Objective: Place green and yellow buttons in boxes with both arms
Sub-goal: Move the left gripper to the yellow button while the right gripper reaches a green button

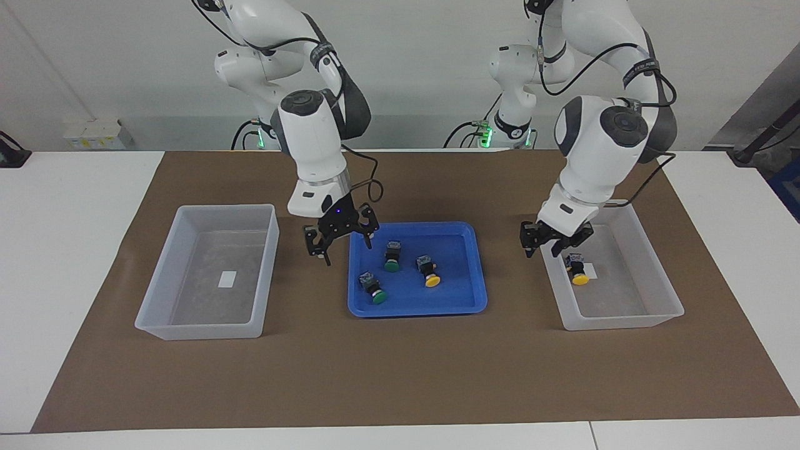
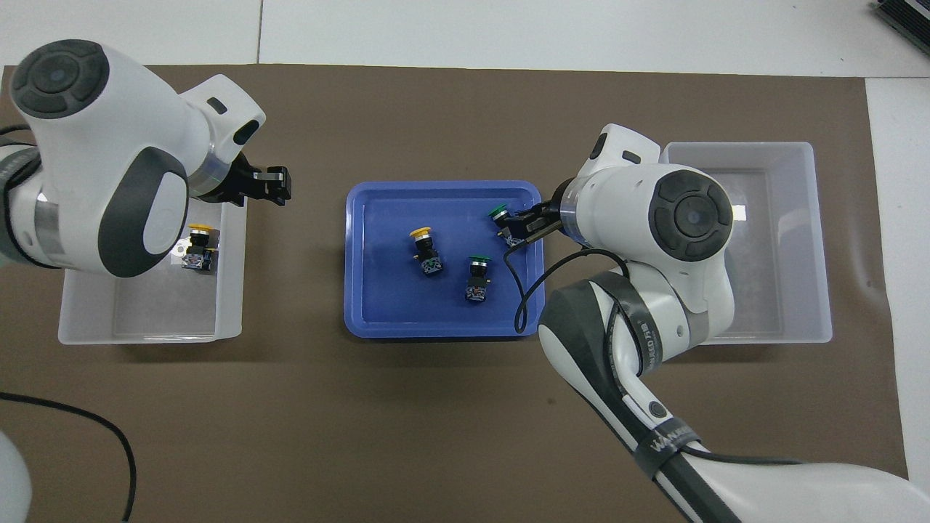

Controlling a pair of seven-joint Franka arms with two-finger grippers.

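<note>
The right gripper hangs spread wide over the blue tray's edge; the left gripper, apparently part-open and empty, hovers over its box's rim.

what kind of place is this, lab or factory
Probably a robotics lab: two white robot arms stand at a white table covered by a brown mat, with a plain wall and trailing cables.

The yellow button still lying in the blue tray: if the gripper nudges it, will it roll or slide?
The yellow button lies on its side, so its round cap would likely make it pivot, not roll straight. Its blocky black body should resist rolling. On the blue tray, it probably slides easily.
</note>
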